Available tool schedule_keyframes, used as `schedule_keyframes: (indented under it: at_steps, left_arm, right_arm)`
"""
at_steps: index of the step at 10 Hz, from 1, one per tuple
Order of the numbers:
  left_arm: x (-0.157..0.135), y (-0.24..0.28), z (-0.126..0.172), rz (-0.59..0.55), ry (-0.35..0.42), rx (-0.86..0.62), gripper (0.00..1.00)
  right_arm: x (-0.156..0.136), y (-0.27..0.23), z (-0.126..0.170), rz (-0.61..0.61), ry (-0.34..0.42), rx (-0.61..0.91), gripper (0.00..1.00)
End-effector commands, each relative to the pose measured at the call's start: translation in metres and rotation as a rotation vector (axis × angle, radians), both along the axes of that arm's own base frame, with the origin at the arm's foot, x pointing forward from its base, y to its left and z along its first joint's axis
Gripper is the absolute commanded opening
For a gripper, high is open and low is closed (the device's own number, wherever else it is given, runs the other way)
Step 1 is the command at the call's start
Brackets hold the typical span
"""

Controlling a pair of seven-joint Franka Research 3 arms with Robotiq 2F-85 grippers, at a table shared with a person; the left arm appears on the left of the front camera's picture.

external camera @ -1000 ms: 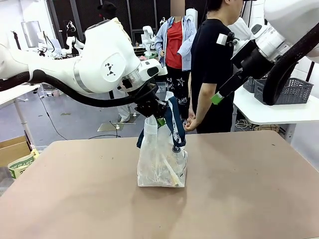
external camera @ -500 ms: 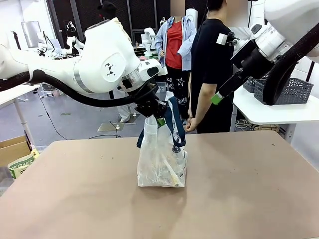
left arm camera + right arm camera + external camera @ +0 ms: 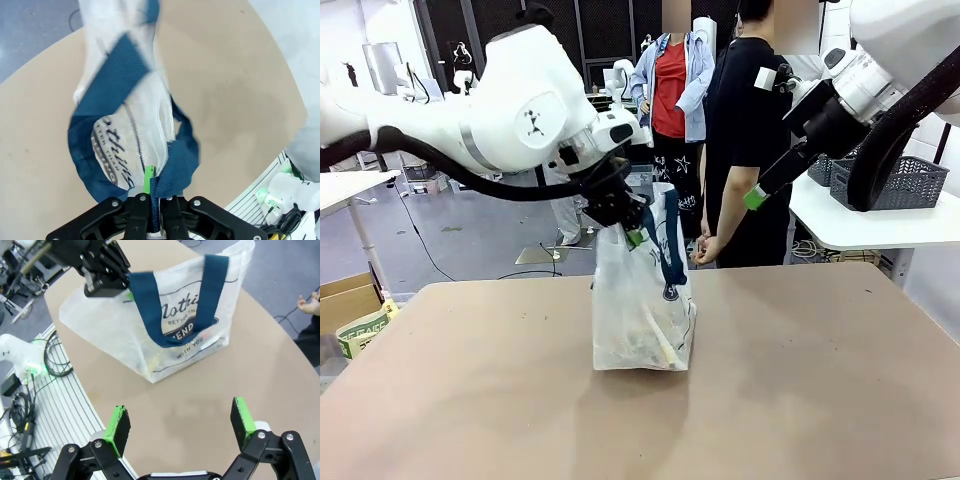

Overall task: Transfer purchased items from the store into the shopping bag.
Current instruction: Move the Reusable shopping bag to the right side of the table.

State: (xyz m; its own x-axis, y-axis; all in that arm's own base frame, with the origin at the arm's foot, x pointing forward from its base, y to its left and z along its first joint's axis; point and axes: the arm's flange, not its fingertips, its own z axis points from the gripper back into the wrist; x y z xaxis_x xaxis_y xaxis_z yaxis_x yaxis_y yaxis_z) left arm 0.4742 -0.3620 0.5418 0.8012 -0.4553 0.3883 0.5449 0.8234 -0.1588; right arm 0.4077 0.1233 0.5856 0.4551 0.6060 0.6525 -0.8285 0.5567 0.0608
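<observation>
Left pincer point(image 3: 632, 232) clamped on navy handle point(image 3: 170, 175) of shopping bag point(image 3: 642, 310), upright at bench point(image 3: 800, 380) centre; right pincer point(image 3: 180, 425) spread wide, held above bench.

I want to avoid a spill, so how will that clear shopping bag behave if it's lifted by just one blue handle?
Probably floppy: the shopping bag has thin, crumpled walls, drawn up where the left tool is shut on one handle. It likely hangs lopsided, since the other handle droops free. It seems light; only a few small items lie at its bottom.
</observation>
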Motion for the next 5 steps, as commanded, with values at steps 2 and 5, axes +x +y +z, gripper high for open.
schedule_keyframes:
  at_steps: [2, 5]
  left_arm:
    - [0.003, 0.025, 0.046, 0.094, 0.001, 0.082, 0.00]
    - [-0.005, 0.072, 0.070, 0.196, -0.026, 0.136, 0.00]
  right_arm:
    - [-0.001, -0.002, -0.002, 0.017, -0.001, -0.005, 1.00]
    - [-0.001, -0.002, -0.002, 0.017, -0.001, -0.005, 1.00]
